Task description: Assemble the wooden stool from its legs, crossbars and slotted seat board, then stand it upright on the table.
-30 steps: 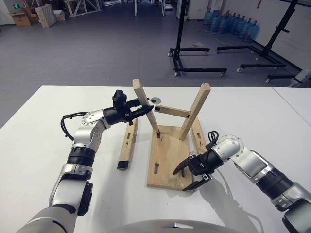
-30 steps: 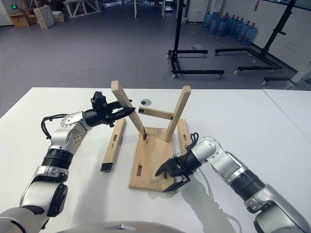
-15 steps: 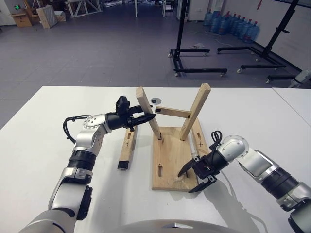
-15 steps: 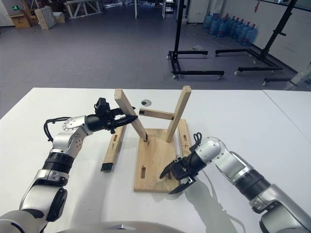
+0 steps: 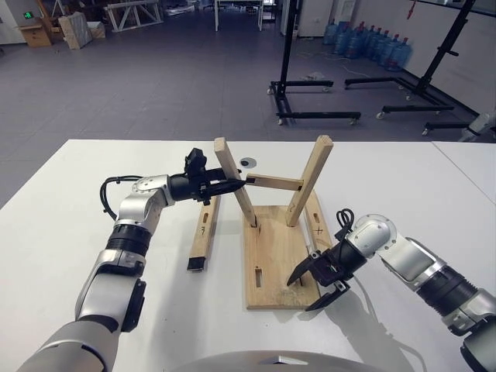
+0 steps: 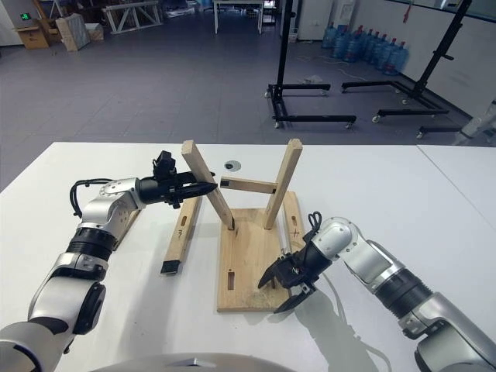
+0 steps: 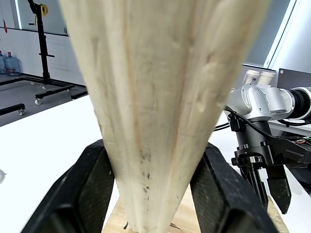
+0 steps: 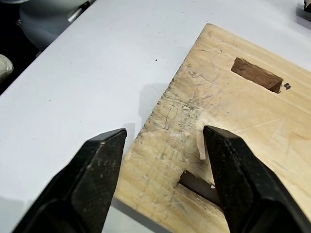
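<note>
My left pincer (image 5: 232,186) is pinching the tilted leg (image 5: 225,160) that's plugged into the seat board (image 5: 271,249). My right pincer (image 5: 300,294) is spread wide, straddling that board's near corner.

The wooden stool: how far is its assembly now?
Done: two pale wooden legs stand in the slotted seat board, with a short wooden crossbar fixed to the right leg only. In hand: the left fingers clamp the left leg; the right fingers hang open over the board's near corner. Left: two loose wooden pieces beside the board, two empty near slots, standing it upright.
</note>
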Available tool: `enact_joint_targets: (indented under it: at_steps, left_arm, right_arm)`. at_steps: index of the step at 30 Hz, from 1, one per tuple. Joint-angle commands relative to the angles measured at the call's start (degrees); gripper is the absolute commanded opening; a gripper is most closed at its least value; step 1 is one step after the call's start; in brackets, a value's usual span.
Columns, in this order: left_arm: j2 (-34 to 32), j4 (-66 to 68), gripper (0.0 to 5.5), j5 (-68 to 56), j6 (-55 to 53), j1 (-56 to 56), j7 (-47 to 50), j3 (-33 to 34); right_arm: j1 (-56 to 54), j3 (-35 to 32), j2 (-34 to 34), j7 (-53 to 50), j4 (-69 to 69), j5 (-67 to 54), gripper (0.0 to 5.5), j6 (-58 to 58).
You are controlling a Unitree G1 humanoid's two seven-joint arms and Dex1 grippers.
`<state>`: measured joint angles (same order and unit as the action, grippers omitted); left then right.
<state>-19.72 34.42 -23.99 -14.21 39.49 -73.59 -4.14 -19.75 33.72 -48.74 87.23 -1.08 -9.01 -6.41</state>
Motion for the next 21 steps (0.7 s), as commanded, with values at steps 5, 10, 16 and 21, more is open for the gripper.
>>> enact_joint_targets:
  at_steps: [5,10,16,21]
  left_arm:
    - [0.24,15.22,2.09,5.42,-1.94,7.11,-2.05,-2.51]
    - [2.19,24.15,2.09,7.88,0.13,11.42,-2.66,-3.33]
    - [3.21,24.83,2.09,8.28,1.56,11.6,-5.91,-3.59]
    - [3.09,22.62,2.09,7.82,1.05,11.1,-7.76,-2.88]
  right_arm:
    - [4.53,5.36,0.14,1.78,-0.64,6.14,2.9,5.74]
    - [5.56,5.65,0.15,1.29,0.66,6.23,2.9,6.2]
    - [6.05,5.58,0.78,0.17,1.09,6.05,2.9,7.1]
    - [6.48,5.43,1.32,-0.54,0.99,6.08,2.9,7.58]
